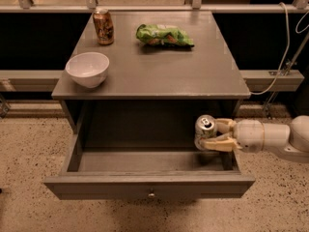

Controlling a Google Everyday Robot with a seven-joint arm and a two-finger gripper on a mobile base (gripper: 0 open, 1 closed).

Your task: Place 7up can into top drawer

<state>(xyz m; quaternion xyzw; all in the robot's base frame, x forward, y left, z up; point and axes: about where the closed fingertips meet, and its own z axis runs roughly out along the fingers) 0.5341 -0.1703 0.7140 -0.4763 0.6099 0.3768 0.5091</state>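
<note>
The top drawer (145,186) of the grey cabinet stands pulled out, with a small round knob on its front; its inside is bare. My gripper (213,134) reaches in from the right and is opening around the 7up can (204,131), a small can with a silver top. The can is upright, at the drawer's right end, just inside its right wall and under the cabinet top.
On the cabinet top (193,76) stand a white bowl (87,68) at front left, a brown-gold can (103,26) at back left and a green crisp bag (164,35) at the back middle. A white cable (281,57) hangs at the right. The floor is speckled.
</note>
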